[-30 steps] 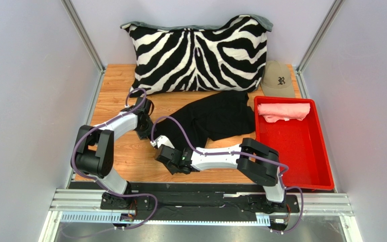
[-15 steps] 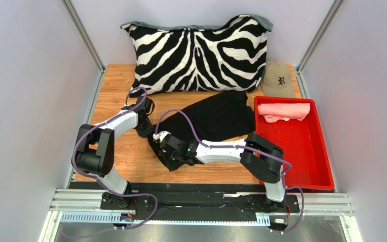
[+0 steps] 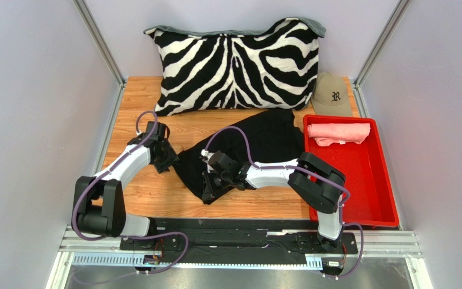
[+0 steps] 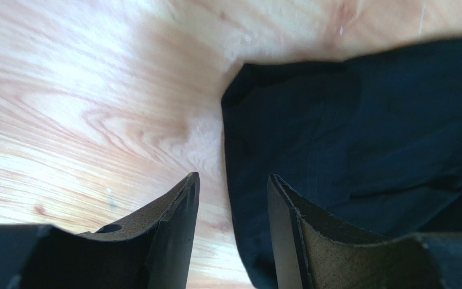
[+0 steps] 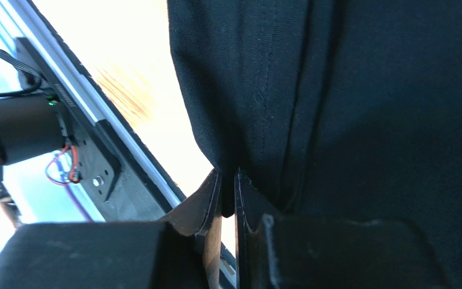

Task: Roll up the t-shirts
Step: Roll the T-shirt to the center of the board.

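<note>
The black t-shirt (image 3: 263,141) lies spread on the wooden table, running from the red tray toward the near left. My right gripper (image 3: 211,182) is shut on a fold of the shirt's near-left edge; the right wrist view shows black cloth (image 5: 366,90) pinched between its jaws (image 5: 228,180). My left gripper (image 3: 170,161) is open and low over the table at the shirt's left edge. In the left wrist view the shirt's edge (image 4: 336,132) runs between the fingertips (image 4: 232,186). The salmon pink t-shirt (image 3: 339,132) lies rolled at the far end of the red tray (image 3: 360,192).
A zebra-striped pillow (image 3: 236,63) leans along the back of the table. A tan baseball cap (image 3: 331,95) sits at the back right beside the tray. Grey walls close both sides. The metal rail with the arm bases (image 3: 239,244) runs along the near edge.
My right gripper has moved away from the near edge and to the right, still holding the shirt. More black cloth now lies at the near left. My left arm has swung left.
</note>
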Robot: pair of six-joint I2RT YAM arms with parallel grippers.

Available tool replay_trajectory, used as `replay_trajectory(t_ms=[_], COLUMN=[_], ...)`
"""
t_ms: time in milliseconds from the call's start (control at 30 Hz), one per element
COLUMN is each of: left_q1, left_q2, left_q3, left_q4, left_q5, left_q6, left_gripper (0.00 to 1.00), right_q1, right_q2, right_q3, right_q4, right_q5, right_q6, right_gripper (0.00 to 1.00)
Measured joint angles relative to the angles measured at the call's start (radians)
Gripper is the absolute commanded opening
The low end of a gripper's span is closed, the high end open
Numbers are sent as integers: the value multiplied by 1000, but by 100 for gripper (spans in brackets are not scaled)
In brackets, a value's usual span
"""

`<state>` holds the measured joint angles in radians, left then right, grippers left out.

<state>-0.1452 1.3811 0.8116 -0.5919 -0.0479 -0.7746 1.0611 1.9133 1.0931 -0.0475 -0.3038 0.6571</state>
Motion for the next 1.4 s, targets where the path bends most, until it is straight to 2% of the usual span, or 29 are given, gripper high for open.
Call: replay_trajectory(t_ms=[200,467,567,667,700,767,800,867,900,1000,1100,1400], left_q1=[3,3,3,3,3,3,2,-3,-8,-28,-47,-76], left_q2=[-28,-47,-61,-69,-69,-69,-69,-69,-68,-64,-60,-13], left_q3=[-91,-170,-183,-195,-196,-196,-195,-192,-184,-148,-101,-9], left_q4=[54,146,170,190,195,203,205,200,193,159,121,-5], left_q5=[94,151,143,134,130,122,119,116,113,100,95,71], left_q6=[-30,-103,-124,-138,-140,-140,-140,-135,-132,-121,-111,-79], left_gripper=[58,55,49,38,31,23,15,10,7,2,0,0], right_q1=[-25,-55,-61,-63,-63,-63,-63,-63,-63,-54,-27,115], right_q2=[-24,-47,-53,-55,-55,-55,-55,-55,-55,-63,-87,-128], right_q3=[-58,-92,-99,-100,-100,-101,-104,-108,-109,-108,-106,6], right_q4=[78,152,166,178,180,181,181,179,176,149,92,-24], right_q5=[-35,-78,-87,-92,-92,-92,-91,-88,-84,-42,48,402], right_q6=[67,129,140,143,143,143,143,138,134,105,60,-87], right_gripper=[9,8,8,8,8,8,12,20,30,44,52,57])
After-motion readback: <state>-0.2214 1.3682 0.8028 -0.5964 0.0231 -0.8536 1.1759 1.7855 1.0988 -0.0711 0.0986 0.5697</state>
